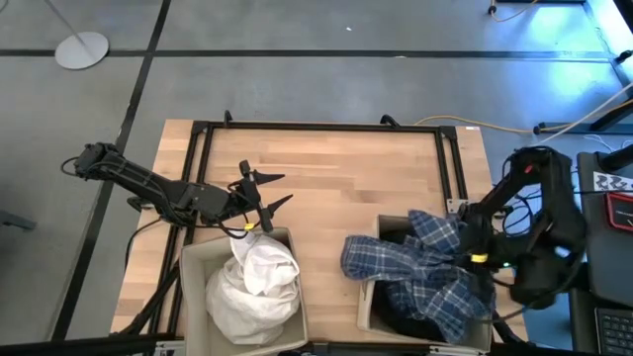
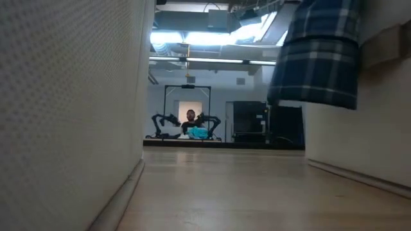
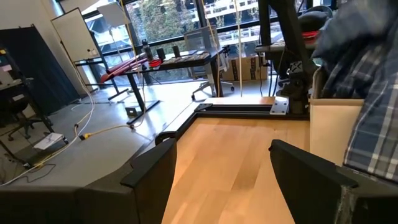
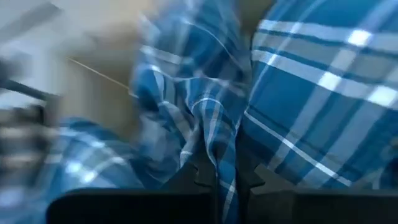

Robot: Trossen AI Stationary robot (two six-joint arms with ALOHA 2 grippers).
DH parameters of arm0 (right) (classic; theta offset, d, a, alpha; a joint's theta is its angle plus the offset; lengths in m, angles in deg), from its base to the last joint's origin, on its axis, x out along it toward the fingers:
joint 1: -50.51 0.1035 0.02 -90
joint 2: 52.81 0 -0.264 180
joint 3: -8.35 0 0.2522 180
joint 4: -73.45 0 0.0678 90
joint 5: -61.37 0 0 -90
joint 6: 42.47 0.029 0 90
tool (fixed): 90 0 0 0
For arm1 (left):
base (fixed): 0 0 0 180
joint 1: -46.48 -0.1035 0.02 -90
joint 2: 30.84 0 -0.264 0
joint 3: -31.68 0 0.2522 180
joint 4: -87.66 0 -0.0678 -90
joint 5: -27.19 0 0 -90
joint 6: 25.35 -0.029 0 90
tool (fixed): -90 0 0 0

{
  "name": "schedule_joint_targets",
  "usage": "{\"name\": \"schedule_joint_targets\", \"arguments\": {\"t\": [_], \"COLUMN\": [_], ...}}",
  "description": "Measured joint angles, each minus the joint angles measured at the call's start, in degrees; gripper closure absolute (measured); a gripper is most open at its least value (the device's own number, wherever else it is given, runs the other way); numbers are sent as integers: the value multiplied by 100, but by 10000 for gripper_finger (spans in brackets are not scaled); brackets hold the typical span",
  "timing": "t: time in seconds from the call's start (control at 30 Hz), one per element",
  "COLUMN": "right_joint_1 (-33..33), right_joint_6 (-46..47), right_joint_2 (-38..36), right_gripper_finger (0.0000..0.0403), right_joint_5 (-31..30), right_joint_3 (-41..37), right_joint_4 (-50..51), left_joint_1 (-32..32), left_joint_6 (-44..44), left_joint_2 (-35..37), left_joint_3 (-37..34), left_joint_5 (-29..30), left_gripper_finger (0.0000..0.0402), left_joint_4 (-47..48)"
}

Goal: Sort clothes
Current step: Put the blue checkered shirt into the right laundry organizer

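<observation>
The blue-and-white plaid shirt (image 1: 420, 267) hangs from my right gripper over the right beige box (image 1: 366, 305). One part hangs over the box's left wall, as the low view shows (image 2: 318, 58). Dark cloth (image 1: 404, 322) shows under it inside the box. The large white garment (image 1: 252, 287) fills the left beige box (image 1: 193, 259). My right gripper (image 4: 229, 182) is up above the box's right side (image 1: 473, 259) with the plaid shirt and shut on it. My left gripper (image 1: 265, 196) hovers open and empty over the table just beyond the left box, fingers (image 3: 152, 168) spread wide. My right gripper pinches a bunched fold of the plaid shirt (image 4: 225, 152) between its two fingers. How many layers it has cannot be told. The shirt is held up over the right box, hanging from the fingers.
A black metal frame (image 1: 326, 127) runs along the table's far and side edges. Bare wood table (image 1: 346, 188) lies between and beyond the two boxes. Cables and equipment stand off the table's right edge (image 1: 603, 188). A person sits far back in the room (image 2: 190, 117).
</observation>
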State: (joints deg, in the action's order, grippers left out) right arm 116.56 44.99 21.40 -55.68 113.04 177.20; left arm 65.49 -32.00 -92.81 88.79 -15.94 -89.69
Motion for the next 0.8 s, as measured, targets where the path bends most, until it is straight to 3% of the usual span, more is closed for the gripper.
{"name": "schedule_joint_targets", "arguments": {"t": [0.2, 0.5, 0.63, 0.8], "right_joint_1": [32, -362, -603, -724], "right_joint_6": [851, 32, -137, -134], "right_joint_2": [-376, -460, -476, -474], "right_gripper_finger": [388, 389, 388, 387], "right_joint_5": [725, 743, 824, 858], "right_joint_3": [-2136, -4639, -5275, -5415], "right_joint_4": [-490, -3265, -4118, -4258], "left_joint_1": [0, -122, -155, -153], "left_joint_6": [2, 47, 122, 122], "left_joint_2": [0, 0, 0, 0], "left_joint_3": [0, 0, 0, 0], "left_joint_5": [-1, 0, 0, -2], "left_gripper_finger": [150, 150, 150, 150], "left_joint_4": [-42, -47, -24, -20]}}
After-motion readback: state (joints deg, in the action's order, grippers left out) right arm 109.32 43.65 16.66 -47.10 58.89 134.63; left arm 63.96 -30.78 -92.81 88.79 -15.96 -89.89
